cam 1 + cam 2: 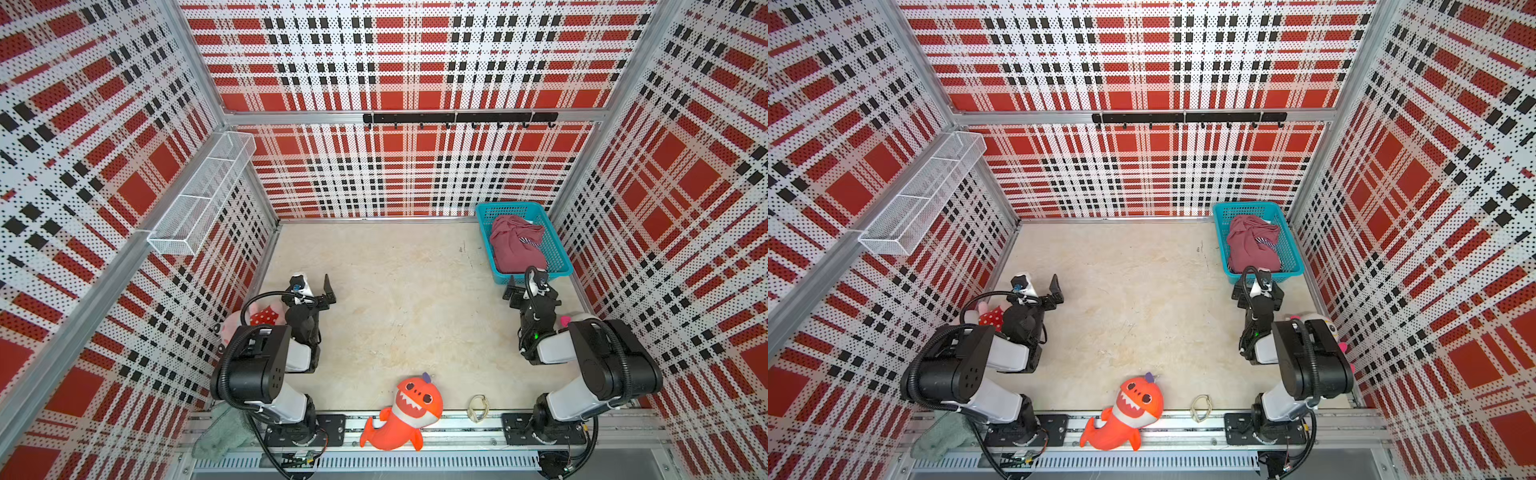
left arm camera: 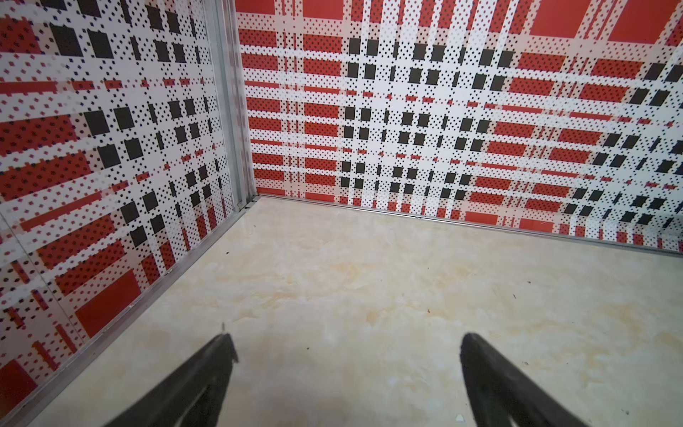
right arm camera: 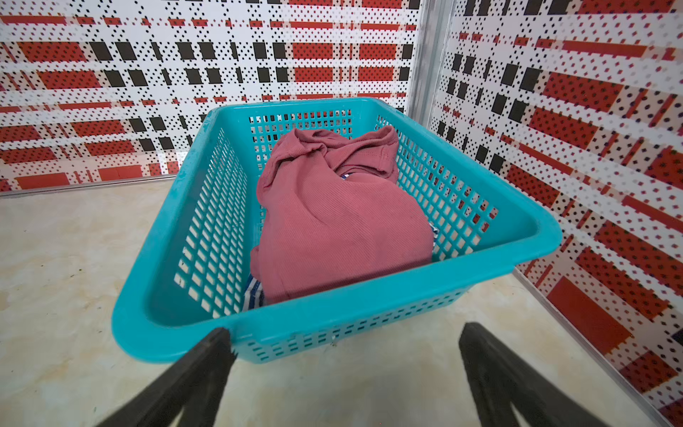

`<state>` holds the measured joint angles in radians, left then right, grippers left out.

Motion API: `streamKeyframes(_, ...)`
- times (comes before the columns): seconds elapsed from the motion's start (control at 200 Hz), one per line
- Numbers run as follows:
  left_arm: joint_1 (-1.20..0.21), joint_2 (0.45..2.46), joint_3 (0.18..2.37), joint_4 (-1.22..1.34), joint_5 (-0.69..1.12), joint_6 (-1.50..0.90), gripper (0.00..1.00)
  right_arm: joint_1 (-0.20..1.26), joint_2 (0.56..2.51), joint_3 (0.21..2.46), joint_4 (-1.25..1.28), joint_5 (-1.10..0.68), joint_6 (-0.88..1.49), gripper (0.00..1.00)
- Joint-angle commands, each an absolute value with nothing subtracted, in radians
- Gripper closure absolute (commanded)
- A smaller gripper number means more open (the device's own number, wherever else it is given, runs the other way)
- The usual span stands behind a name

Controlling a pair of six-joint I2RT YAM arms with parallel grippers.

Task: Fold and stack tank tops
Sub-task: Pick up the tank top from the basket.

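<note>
Both tank tops lie crumpled in the teal basket (image 3: 532,229), which stands in the far right corner of the desk (image 1: 395,291). The maroon-pink tank top (image 3: 340,229) is heaped on top and covers most of the striped tank top (image 3: 253,292) (only slivers of navy-and-white show at its edges). The right pincer (image 3: 344,327) sits just before the basket's near wall with its jaws spread wide and nothing between them; whether one fingertip touches the rim cannot be told. The left pincer (image 2: 346,336) is also wide open and empty, above bare desk near the left wall. An orange shark plush (image 1: 409,409) lies at the desk's near edge, between the two arm bases.
</note>
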<state>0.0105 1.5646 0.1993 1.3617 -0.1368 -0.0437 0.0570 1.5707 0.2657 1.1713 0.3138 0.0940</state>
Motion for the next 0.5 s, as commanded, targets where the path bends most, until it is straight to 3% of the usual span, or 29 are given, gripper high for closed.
streamKeyframes(0.0, 0.016, 1.573, 0.21, 1.396, -0.143, -0.031, 0.02, 0.064, 1.575, 0.273, 1.197, 0.311, 0.083, 0.0)
streamKeyframes(0.491, 0.017, 1.572, 0.211, 1.394, -0.143, -0.031, 0.02, 0.058, 1.574, 0.279, 1.185, 0.292, 0.089, 0.0)
